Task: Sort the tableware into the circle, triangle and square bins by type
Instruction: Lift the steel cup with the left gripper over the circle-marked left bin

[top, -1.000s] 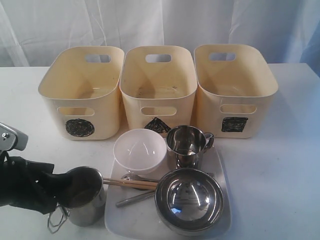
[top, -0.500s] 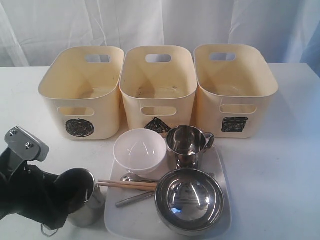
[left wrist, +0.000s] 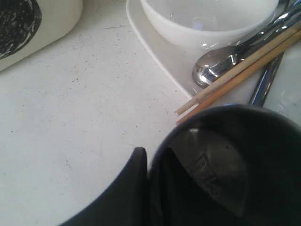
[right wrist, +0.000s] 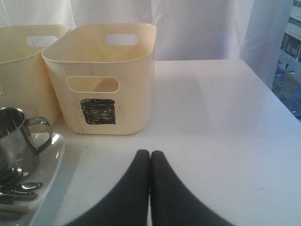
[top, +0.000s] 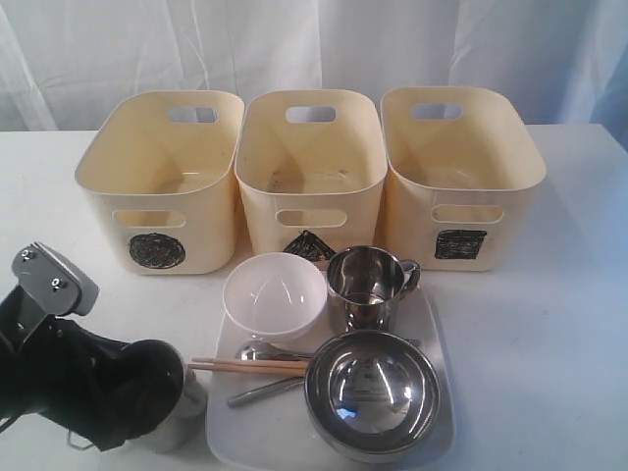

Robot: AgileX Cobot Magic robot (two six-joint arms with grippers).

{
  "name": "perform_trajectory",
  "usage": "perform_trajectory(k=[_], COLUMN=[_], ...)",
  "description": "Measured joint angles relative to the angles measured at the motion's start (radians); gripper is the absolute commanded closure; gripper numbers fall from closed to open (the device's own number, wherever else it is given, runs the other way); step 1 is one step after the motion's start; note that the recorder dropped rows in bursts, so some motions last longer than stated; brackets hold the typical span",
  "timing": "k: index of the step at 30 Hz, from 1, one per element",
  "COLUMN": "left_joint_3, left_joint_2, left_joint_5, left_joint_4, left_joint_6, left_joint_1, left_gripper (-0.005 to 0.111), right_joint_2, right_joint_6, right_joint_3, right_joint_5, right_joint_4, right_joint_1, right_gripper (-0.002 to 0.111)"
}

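Progress: nothing sorted yet. Circle bin [top: 108, 221], triangle bin [top: 265, 221] and square bin [top: 510, 226] hold no tableware. Left gripper [left wrist: 155, 188] is on the steel mug [top: 184, 412] just beside the plate's left edge, jaws narrow and pinching its wall; the mug looks to be standing on the table [top: 549, 343]. Right gripper [right wrist: 150, 188] is pressed together and empty, well short of the square bin. On the white square plate [top: 437, 334]: second mug [top: 365, 285], white bowl [top: 275, 294], steel bowl [top: 371, 392], chopsticks [top: 250, 364], spoon [top: 257, 348]. Table is white and lightly speckled, with a white curtain [top: 294, 49] behind.
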Motion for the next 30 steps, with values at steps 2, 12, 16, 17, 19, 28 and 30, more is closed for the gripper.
perform_trajectory(k=[2, 12, 16, 17, 19, 28, 30], left_joint_3=[0.0, -0.011, -0.034, -0.041, -0.058, -0.233, -0.272], left_joint_2=[0.0, -0.107, -0.183, -0.201, -0.231, -0.255, -0.253], left_joint_5=[-0.014, 0.007, 0.096, 0.111, 0.121, 0.125, 0.125], left_joint_4=[0.0, -0.022, -0.024, -0.023, -0.026, -0.226, -0.325], left_joint_6=[0.037, 0.096, 0.096, 0.096, 0.122, 0.5, 0.63], left_joint_1=[0.0, 0.0, 0.0, 0.0, 0.0, 0.0, 0.0], left_gripper=[0.107, 0.107, 0.107, 0.107, 0.107, 0.107, 0.107], right_joint_2=[0.0, 0.0, 0.0, 0.0, 0.0, 0.0, 0.0], right_joint_6=[0.0, 0.0, 0.0, 0.0, 0.0, 0.0, 0.0], right_joint_3=[0.0, 0.0, 0.0, 0.0, 0.0, 0.0, 0.0], right_joint_5=[0.0, 0.0, 0.0, 0.0, 0.0, 0.0, 0.0], right_joint_4=[0.0, 0.0, 0.0, 0.0, 0.0, 0.0, 0.0], right_joint_1=[0.0, 0.0, 0.0, 0.0, 0.0, 0.0, 0.0], right_gripper=[0.108, 0.108, 0.108, 0.108, 0.108, 0.108, 0.108])
